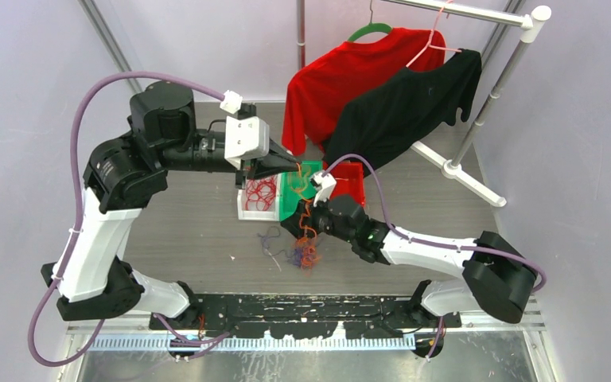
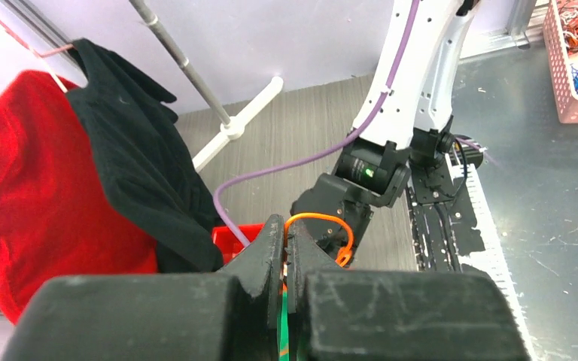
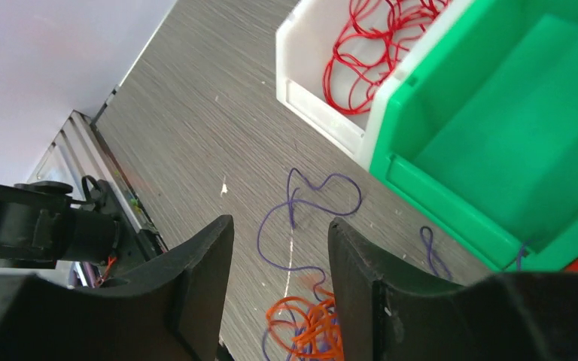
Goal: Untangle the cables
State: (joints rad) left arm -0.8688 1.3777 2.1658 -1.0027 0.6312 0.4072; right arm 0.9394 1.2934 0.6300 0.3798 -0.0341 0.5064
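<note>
Left gripper, up by the green bin, is pinched together on an orange cable, which loops out just past its tips. Right gripper hangs low above the bench with its 2 fingers apart and nothing between them. Under it lies the tangle of cables, orange and purple mixed (1 purple strand sprawls loose beside it). Red cables sit coiled in the white bin, which touches the green one.

pale walls, grey wood-grain table, metal clothes rack.
</note>
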